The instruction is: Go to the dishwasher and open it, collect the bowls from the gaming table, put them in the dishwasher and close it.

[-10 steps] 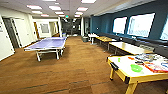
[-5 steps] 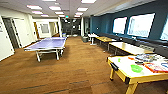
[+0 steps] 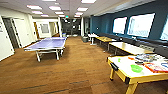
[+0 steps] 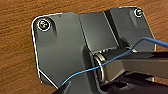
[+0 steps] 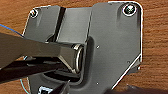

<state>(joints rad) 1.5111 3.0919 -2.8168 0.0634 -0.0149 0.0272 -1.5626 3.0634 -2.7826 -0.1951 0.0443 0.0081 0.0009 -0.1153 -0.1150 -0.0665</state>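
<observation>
Head view: gaming table [image 3: 125,71] standing at lower right on wood floor [image 3: 62,75], yellow frame, white worktop. Green bowl [image 3: 136,68] lying on worktop near front edge, colourful clutter [image 3: 152,62] just beyond. Blue ping-pong table [image 3: 47,43] sitting well apart at left. Wrist views looking down at floor; state of either gripper: cannot tell.
</observation>
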